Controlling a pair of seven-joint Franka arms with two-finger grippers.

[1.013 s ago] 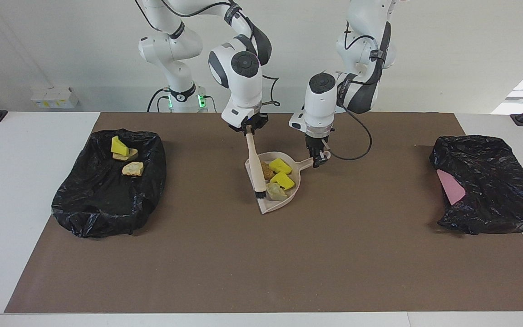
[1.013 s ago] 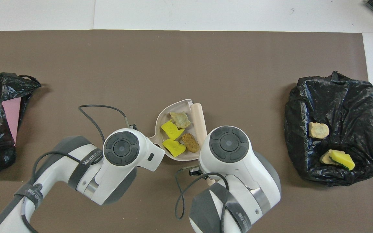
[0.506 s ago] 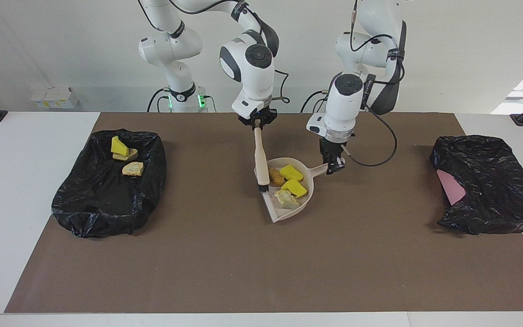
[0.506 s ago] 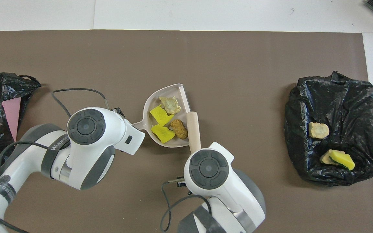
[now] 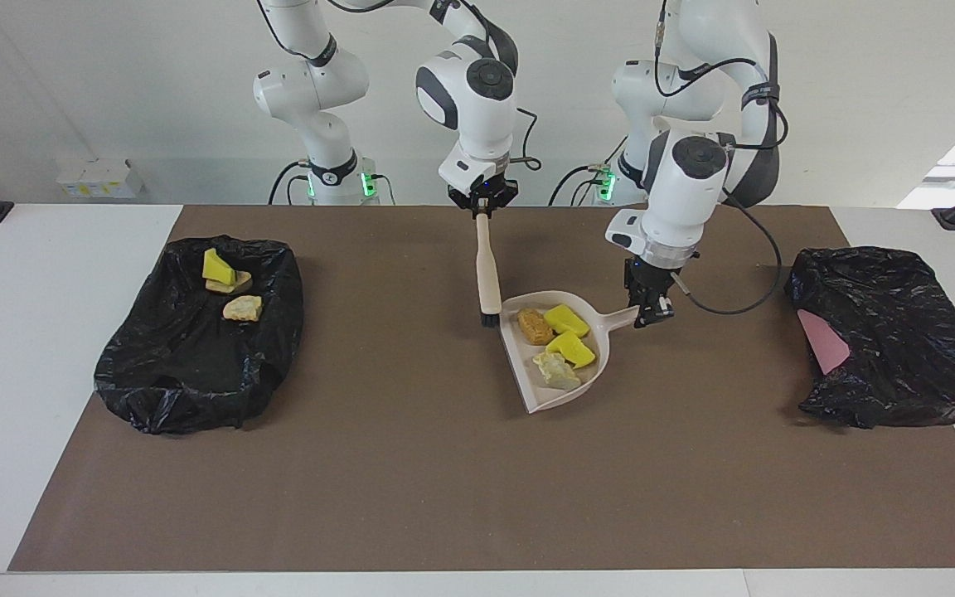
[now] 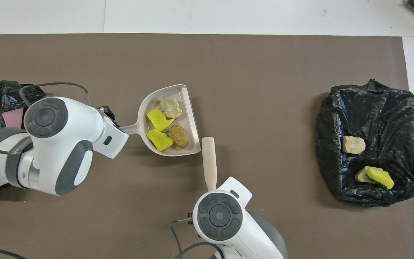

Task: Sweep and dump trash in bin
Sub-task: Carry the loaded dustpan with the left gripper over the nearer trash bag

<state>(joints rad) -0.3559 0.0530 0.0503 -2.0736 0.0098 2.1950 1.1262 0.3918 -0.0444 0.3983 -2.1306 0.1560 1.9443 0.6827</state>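
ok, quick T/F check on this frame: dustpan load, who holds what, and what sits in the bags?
1. The beige plastic dustpan holds four trash pieces. True.
2. The left end effector grips the dustpan's handle. True.
3. The right end effector is empty. False: it is shut on the beige brush.
4. The black bag toward the right arm's end is empty. False: three trash pieces lie in it.
5. The brush's bristles rest inside the dustpan. False: they sit beside its rim.
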